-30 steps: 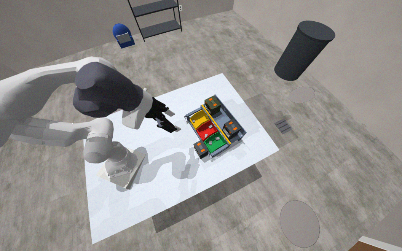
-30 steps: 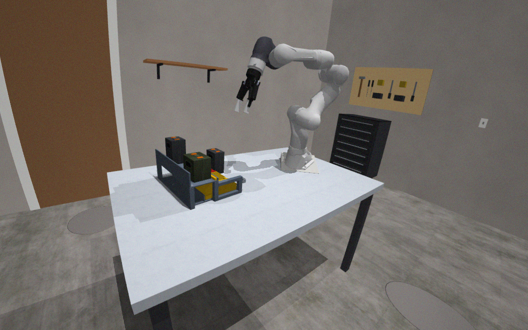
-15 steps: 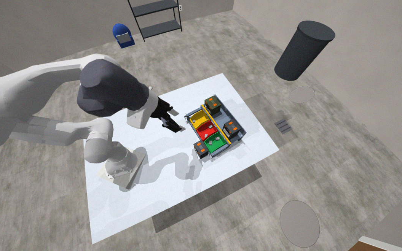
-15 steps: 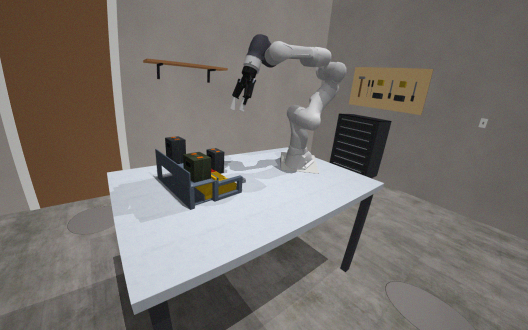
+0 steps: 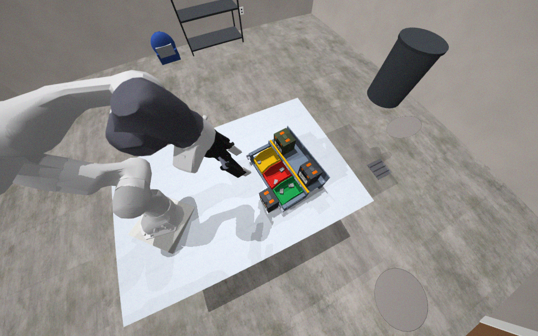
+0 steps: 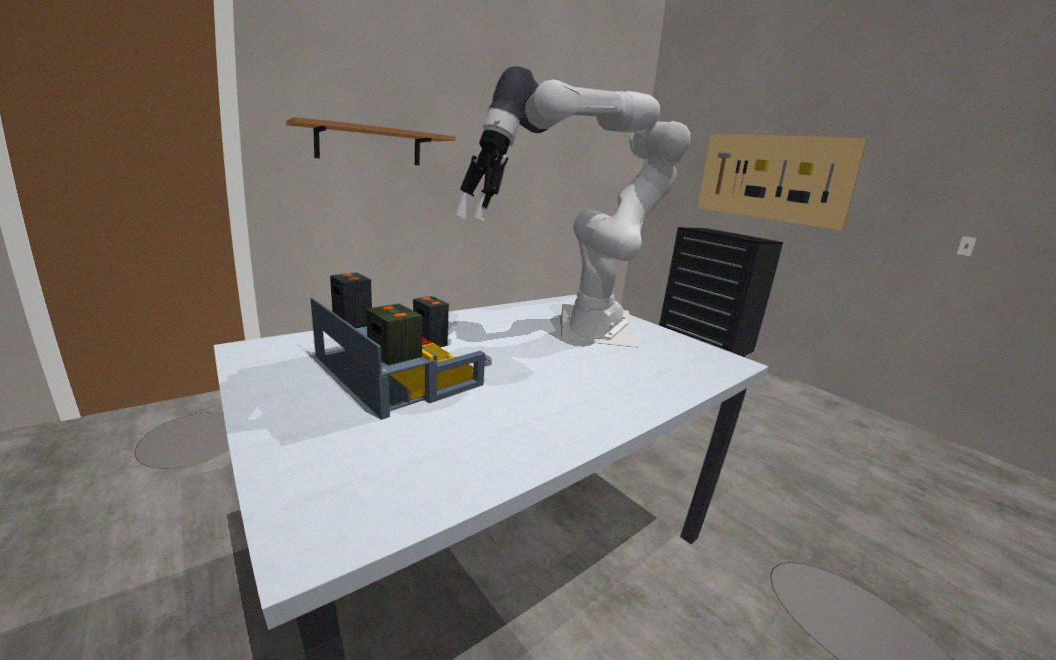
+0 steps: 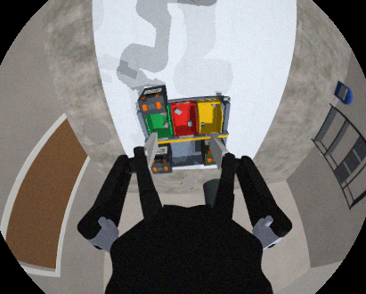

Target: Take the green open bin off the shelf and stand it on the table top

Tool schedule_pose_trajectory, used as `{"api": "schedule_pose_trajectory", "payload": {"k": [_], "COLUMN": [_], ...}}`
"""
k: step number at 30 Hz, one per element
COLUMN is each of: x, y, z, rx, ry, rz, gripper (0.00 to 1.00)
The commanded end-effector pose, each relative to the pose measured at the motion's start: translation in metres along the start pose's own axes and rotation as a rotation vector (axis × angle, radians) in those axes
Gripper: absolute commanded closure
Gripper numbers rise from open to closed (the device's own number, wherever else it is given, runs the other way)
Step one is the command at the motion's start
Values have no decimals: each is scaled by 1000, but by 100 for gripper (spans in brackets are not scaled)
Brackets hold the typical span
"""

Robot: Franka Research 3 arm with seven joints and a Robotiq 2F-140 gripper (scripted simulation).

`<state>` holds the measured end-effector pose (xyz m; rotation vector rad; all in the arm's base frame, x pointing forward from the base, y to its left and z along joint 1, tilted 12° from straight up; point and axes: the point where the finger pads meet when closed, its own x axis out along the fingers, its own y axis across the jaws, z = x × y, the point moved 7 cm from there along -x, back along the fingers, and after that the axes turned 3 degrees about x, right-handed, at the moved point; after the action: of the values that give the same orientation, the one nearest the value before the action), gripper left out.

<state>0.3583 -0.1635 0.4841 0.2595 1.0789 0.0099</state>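
Note:
The green open bin (image 5: 286, 195) (image 7: 154, 121) with small grey parts stands at one end of the row on the grey shelf (image 5: 323, 175). The red bin (image 5: 272, 179) (image 7: 183, 129) is beside it in the middle. The yellow bin (image 5: 268, 155) (image 7: 210, 126) is at the other end. A yellow bar (image 5: 290, 166) (image 7: 183, 139) runs along behind the bins. My gripper (image 5: 242, 161) (image 6: 470, 208) (image 7: 183, 140) is open and empty, high above the table and back from the shelf. The green bin is hidden in the exterior view.
A dark battery-like box (image 5: 268, 199) (image 7: 152, 101) stands on the white table (image 5: 229, 250) (image 6: 466, 459) in front of the green bin's end. Another dark box (image 5: 309, 173) (image 6: 350, 300) and an olive box (image 5: 284, 140) (image 6: 393, 333) stand behind the yellow bar.

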Motion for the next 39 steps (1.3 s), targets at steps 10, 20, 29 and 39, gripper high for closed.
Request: {"api": "schedule_pose_trajectory", "payload": {"k": [10,20,29,39], "x": [1,1,1,2], "y": [3,5,5,6], "z": [-6,-11,-11,-13], "rx": [-10,-10,-10,-10], "ry": [-3,-3,-3,-3], "rz": [-3,-3,-3,-3], "gripper": [43,43,43,43]}}
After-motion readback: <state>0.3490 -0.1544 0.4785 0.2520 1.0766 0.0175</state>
